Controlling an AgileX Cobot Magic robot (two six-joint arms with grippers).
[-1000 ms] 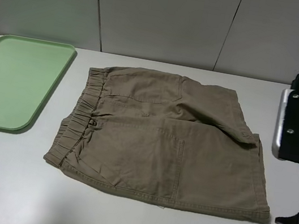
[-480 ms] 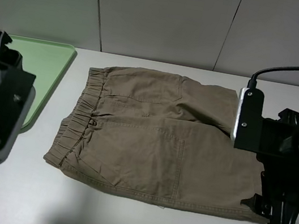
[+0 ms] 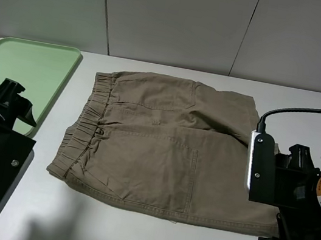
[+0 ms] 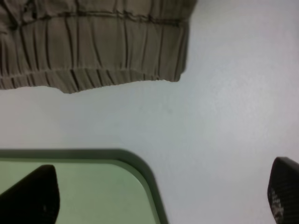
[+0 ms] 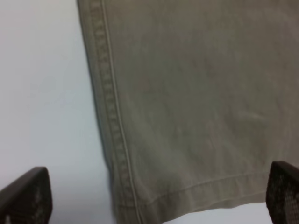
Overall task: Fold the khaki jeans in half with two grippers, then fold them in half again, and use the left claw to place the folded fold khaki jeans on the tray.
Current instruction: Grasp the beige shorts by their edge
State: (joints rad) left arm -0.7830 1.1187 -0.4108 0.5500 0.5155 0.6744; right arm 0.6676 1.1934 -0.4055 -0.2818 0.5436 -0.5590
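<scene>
Left black claw (image 4: 156,198) spread, lower left over pale mint-green plastic tray (image 3: 14,71) corner (rim snag risk). Right black claw (image 5: 154,193) spread above khaki cotton jeans (image 3: 167,152) hem; single-layer pinch skews fold.

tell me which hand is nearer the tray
Left. The left hand hovers over the tray's near corner. The right hand is above the hem corner of the khaki jeans, on the side opposite the tray.
</scene>
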